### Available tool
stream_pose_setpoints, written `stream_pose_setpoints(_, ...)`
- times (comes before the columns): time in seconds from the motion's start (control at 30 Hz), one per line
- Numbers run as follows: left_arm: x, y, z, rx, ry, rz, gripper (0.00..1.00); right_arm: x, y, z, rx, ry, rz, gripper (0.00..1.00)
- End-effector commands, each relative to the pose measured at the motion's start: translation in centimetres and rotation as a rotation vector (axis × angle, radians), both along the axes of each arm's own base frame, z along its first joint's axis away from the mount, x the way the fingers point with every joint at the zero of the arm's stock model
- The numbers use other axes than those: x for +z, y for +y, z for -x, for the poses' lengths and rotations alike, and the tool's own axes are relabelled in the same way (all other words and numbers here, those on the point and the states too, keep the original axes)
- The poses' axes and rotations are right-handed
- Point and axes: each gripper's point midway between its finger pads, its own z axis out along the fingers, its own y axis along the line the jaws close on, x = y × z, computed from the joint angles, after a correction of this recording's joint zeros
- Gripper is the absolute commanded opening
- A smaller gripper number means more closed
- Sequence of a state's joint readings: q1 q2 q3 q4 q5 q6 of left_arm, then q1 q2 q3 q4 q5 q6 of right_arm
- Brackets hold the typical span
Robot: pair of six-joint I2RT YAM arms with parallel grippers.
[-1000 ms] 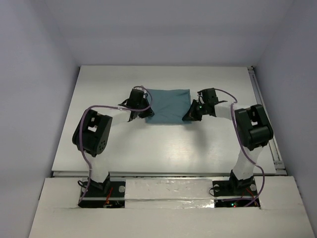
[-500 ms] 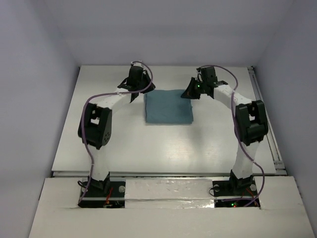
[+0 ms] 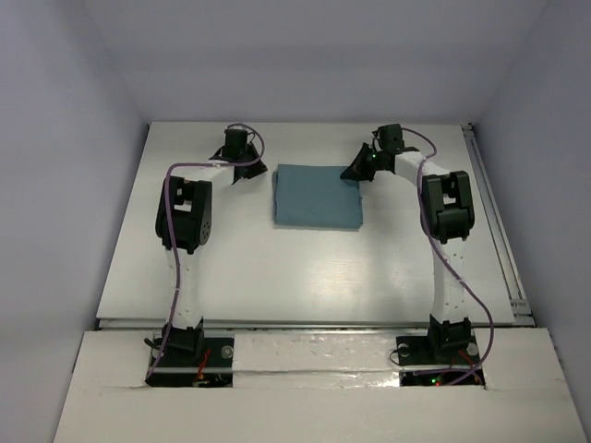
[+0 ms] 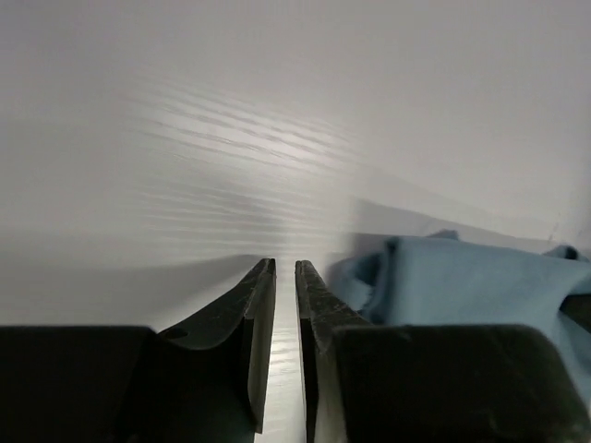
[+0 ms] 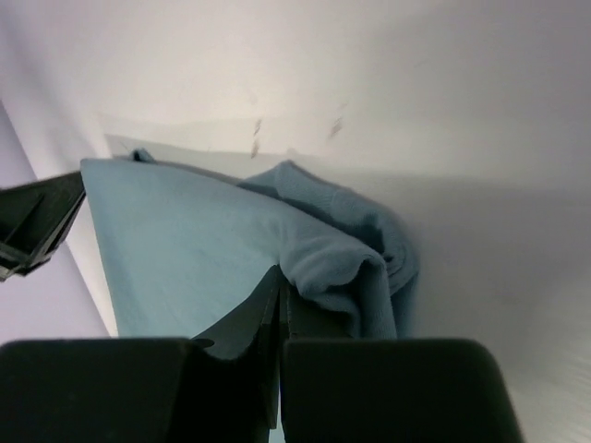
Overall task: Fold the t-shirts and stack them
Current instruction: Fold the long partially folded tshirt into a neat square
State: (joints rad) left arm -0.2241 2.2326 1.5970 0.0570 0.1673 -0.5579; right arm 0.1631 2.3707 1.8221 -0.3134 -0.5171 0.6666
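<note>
The teal t-shirt [image 3: 316, 196] is seen folded into a rectangle, laid flat at the far middle of the table [image 3: 277, 268]. The right gripper [image 5: 279, 272] is closed tight, with bunched cloth at the shirt's far right corner pinched at its tips. The left gripper [image 4: 284, 268] is parted only a crack, nothing held, just beside the shirt's left edge.

Built as white tubular links with black joint housings on left arm [image 3: 182, 286] and right arm [image 3: 448, 277]; trailed by purple cables [image 3: 194, 167]; mounted on black bases [image 3: 180, 349]. Tipped with matte black tapered fingers [image 4: 261, 323].

White table [image 3: 277, 277] — folded teal t-shirt [image 3: 316, 196]
</note>
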Motion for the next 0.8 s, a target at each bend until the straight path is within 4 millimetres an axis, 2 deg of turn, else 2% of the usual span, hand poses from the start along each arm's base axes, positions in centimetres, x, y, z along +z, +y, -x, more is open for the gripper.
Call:
stream_pose_setpoints(0.0, 5.8, 1.1, -0.8, 0.013, -0.105, 0.031, 0.12, 2.8, -0.8, -1.4, -0.008, -0.058, -0.019, 0.0)
stream_pose_setpoints(0.03, 7.3, 0.9, -0.7, -0.003, -0.13, 0.043, 0.14, 3.1, -0.7, -1.3, -0.002, -0.062, -0.031, 0.0)
stream_pose_setpoints(0.07, 8.9, 0.7, -0.5, -0.016, -0.157, 0.056, 0.15, 4.3, -0.5, -1.2, 0.005, -0.08, -0.044, 0.0)
stream_pose_setpoints(0.1, 11.6, 0.6, 0.3, -0.024, -0.2, 0.073, 0.16, 5.1, -0.2, -1.0, 0.021, -0.09, -0.062, 0.0)
stream_pose_setpoints(0.17, 13.8, -1.1, 2.1, -0.065, -0.218, 0.115, 0.16, 7.0, 0.0, -0.9, 0.035, -0.121, -0.08, 0.0)
stream_pose_setpoints(0.2, 15.1, -1.9, 4.0, -0.093, -0.23, 0.13, 0.16, 8.7, 0.3, -0.7, 0.05, -0.141, -0.098, 0.0)
stream_pose_setpoints(0.23, 15.2, -3.1, 5.5, -0.132, -0.224, 0.141, 0.13, 9.7, 0.4, -0.5, 0.06, -0.147, -0.106, 0.0)
stream_pose_setpoints(0.27, 15.1, -5.7, 7.6, -0.197, -0.213, 0.139, 0.12, 10.6, 0.5, -0.4, 0.07, -0.158, -0.116, 0.0)
stream_pose_setpoints(0.3, 14.1, -6.5, 10.0, -0.228, -0.183, 0.132, 0.1, 12.3, 0.7, -0.1, 0.085, -0.181, -0.13, 0.0)
stream_pose_setpoints(0.33, 13.2, -7.5, 11.7, -0.263, -0.156, 0.132, 0.04, 12.7, 0.7, 0.3, 0.093, -0.185, -0.131, 0.02)
stream_pose_setpoints(0.37, 12.6, -8.9, 13.3, -0.297, -0.147, 0.14, 0.01, 13.4, 0.7, 0.5, 0.098, -0.192, -0.132, 0.14)
stream_pose_setpoints(0.4, 10.3, -8.2, 15.2, -0.279, -0.091, 0.148, 0.0, 13.9, 0.8, 1.0, 0.111, -0.193, -0.136, 0.21)
stream_pose_setpoints(0.43, 9.1, -8.0, 16.1, -0.275, -0.068, 0.157, 0.0, 15.1, 0.7, 1.6, 0.124, -0.208, -0.131, 0.28)
stream_pose_setpoints(0.47, 8.5, -7.8, 16.4, -0.267, -0.073, 0.168, 0.0, 15.0, 0.6, 2.3, 0.129, -0.202, -0.127, 0.42)
stream_pose_setpoints(0.5, 6.1, -7.3, 17.7, -0.257, -0.02, 0.162, 0.0, 15.4, 0.5, 2.9, 0.135, -0.211, -0.127, 0.46)
stream_pose_setpoints(0.53, 5.3, -7.3, 18.1, -0.266, -0.006, 0.16, 0.0, 17.7, 0.5, 3.7, 0.14, -0.266, -0.133, 0.49)
stream_pose_setpoints(0.57, 4.4, -7.2, 18.3, -0.269, 0.008, 0.152, 0.0, 17.9, 0.4, 4.4, 0.144, -0.267, -0.134, 0.5)
stream_pose_setpoints(0.6, 3.1, -7.1, 18.6, -0.272, 0.025, 0.144, 0.0, 16.6, 0.2, 5.8, 0.147, -0.235, -0.131, 0.47)
stream_pose_setpoints(0.63, 2.5, -7.0, 18.7, -0.273, 0.035, 0.141, 0.0, 16.9, 0.1, 6.5, 0.148, -0.254, -0.13, 0.4)
stream_pose_setpoints(0.67, 2.1, -7.0, 18.7, -0.271, 0.039, 0.135, 0.0, 18.8, -0.1, 7.8, 0.149, -0.3, -0.132, 0.22)
stream_pose_setpoints(0.7, 1.0, -6.4, 18.6, -0.254, 0.057, 0.121, 0.0, 16.4, -0.4, 9.5, 0.144, -0.245, -0.127, 0.15)
stream_pose_setpoints(0.73, 0.4, -6.1, 18.5, -0.234, 0.064, 0.113, 0.0, 16.1, -0.5, 10.4, 0.14, -0.245, -0.126, 0.09)
stream_pose_setpoints(0.77, 0.0, -5.7, 18.4, -0.217, 0.073, 0.117, 0.0, 14.3, -0.7, 11.1, 0.136, -0.202, -0.119, 0.03)
